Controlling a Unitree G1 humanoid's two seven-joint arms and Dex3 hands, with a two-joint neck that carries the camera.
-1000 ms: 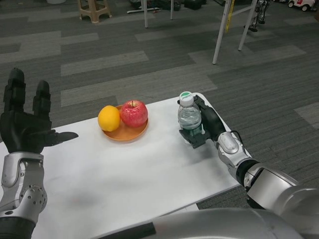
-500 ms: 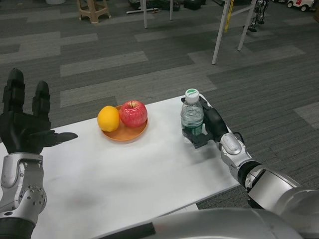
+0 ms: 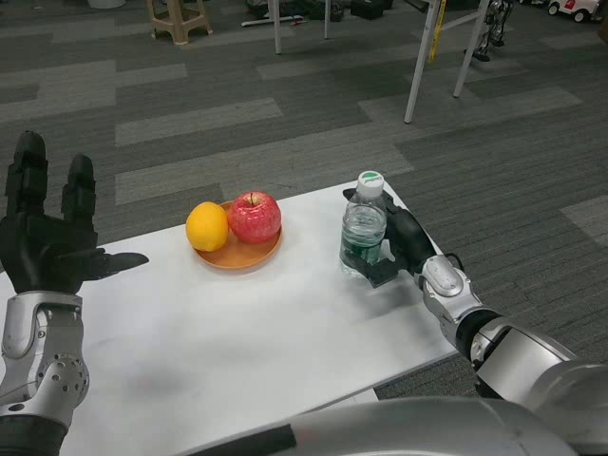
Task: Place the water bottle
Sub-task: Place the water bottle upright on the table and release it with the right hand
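Observation:
A clear water bottle point(image 3: 364, 228) with a white cap and green label stands upright near the right edge of the white table point(image 3: 228, 332). My right hand point(image 3: 394, 245) grips it from the right side, fingers wrapped around its lower half. The bottle's base looks to be at or just above the tabletop; I cannot tell if it touches. My left hand point(image 3: 47, 237) is raised over the table's left edge, holding nothing, fingers spread.
An orange plate point(image 3: 239, 255) with an orange point(image 3: 207, 226) and a red apple point(image 3: 255, 216) sits left of the bottle. The table's right edge is close behind my right hand. White poles point(image 3: 423, 57) and a stool point(image 3: 179, 17) stand on the carpet beyond.
My right hand carried the bottle a little to the right and lifted it slightly, then lowered it toward the table. The left hand stayed still.

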